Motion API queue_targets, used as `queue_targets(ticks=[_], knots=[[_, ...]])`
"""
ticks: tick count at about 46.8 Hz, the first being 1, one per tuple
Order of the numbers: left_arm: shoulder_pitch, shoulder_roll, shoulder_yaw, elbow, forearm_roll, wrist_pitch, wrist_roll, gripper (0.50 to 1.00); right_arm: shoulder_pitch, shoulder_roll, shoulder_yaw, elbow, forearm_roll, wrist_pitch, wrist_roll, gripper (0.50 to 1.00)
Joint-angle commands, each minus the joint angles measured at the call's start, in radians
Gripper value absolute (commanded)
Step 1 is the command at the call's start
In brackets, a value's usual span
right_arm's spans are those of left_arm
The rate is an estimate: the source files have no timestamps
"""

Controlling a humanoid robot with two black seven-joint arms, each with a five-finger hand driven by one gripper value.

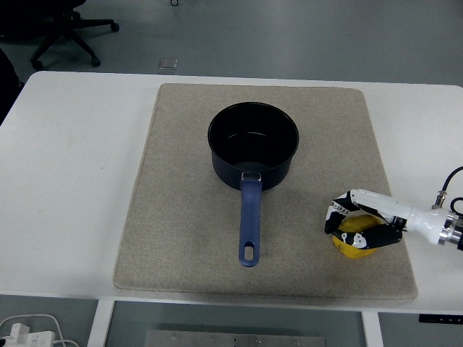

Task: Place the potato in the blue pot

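Note:
The yellow potato (354,240) lies on the beige mat (181,217) near its front right corner. My right hand (359,225) reaches in from the right edge and its fingers curl closely around the potato, covering much of it. The blue pot (253,143) stands upright in the middle of the mat, empty, with its blue handle (249,224) pointing toward the table's near edge. The pot is well to the left of and beyond the hand. The left arm does not show.
The mat covers the middle of the white table (72,181). An office chair base (65,29) stands on the floor beyond the table's far left. Cables and a plug (22,329) lie below the near left edge.

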Motion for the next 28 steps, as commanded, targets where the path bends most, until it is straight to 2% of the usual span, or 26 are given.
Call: queue_targets(ticks=[1,5,10,16,28], knots=[[0.000,0.000,0.000,0.000,0.000,0.000,0.000,0.996,0.001,-0.001,0.008,0.000,0.010,-0.003,0.000,0.513],[0.000,0.000,0.000,0.000,0.000,0.000,0.000,0.996,0.005,-0.004,0.009,0.000,0.015,-0.001,0.000,0.623],[0.001,0.000,0.000,0.000,0.000,0.000,0.000,0.996,0.011,-0.007,0.009,0.003,0.016,0.002,0.000,0.686],[0.001,0.000,0.000,0.000,0.000,0.000,0.000,0.996,0.017,-0.015,0.011,0.015,0.016,0.007,-0.005,0.754],[0.000,0.000,0.000,0.000,0.000,0.000,0.000,0.996,0.018,-0.035,0.009,0.026,0.016,0.016,-0.011,0.823]])
